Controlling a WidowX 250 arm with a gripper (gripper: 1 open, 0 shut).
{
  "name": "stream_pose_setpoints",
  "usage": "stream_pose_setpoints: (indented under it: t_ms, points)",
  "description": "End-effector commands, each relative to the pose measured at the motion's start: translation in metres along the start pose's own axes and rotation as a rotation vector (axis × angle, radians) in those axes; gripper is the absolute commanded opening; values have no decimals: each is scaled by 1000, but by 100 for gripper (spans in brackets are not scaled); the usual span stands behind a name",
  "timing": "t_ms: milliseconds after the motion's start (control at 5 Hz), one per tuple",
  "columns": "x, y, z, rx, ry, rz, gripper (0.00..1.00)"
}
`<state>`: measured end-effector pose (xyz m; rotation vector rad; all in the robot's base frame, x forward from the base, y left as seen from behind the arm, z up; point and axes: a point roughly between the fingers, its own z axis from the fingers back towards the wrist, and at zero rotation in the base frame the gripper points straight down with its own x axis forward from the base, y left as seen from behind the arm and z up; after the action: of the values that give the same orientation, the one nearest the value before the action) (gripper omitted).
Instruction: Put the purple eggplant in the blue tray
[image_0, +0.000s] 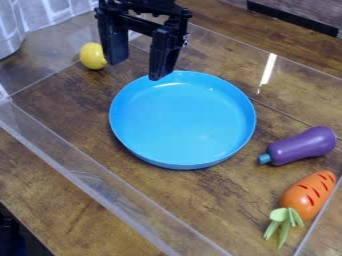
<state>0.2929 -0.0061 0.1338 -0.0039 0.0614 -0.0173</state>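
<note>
Blue plastic is what grabs your eye first: the blue tray (183, 120), a big round shallow dish with a raised rim, sits pretty much in the middle of a dark wood-grain table (67, 110). Nothing is lying in it, just some glare on the bottom.

Off to the right of the tray, just beside its rim but not touching as far as I can see, lies the purple eggplant (302, 146). It's on its side, plump end pointing right and far, the bluish-green stem cap toward the tray. A little nearer than that, close to the right edge, an orange carrot (306, 196) with green leaves lies on the table (leaves pointing to the near side).

At the far side, the black gripper (140, 55) hangs pointing straight down over the table just past the tray's far rim. Its two fingers stand wide apart with nothing between them. It's well apart from the eggplant, clear across the tray.

Left of the gripper, a small yellow lemon (92, 56) sits by itself. A clear plastic wall (80, 170) runs along the near-left side of the table.
</note>
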Motion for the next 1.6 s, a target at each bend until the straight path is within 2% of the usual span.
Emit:
stream_pose_setpoints:
  t_ms: [0,200,400,800,1000,1200,1400]
  points:
    - [2,-3,-6,-3,18,-12,100]
    - [13,-14,-16,-4,28,-76,100]
    - [26,-38,-24,-3,28,-207,100]
    - [56,-110,-33,27,-10,-463,100]
    - [68,-139,-41,38,-23,-538,100]
    - [76,-156,-52,29,-41,-583,100]
    - [80,-152,-41,33,-63,-579,100]
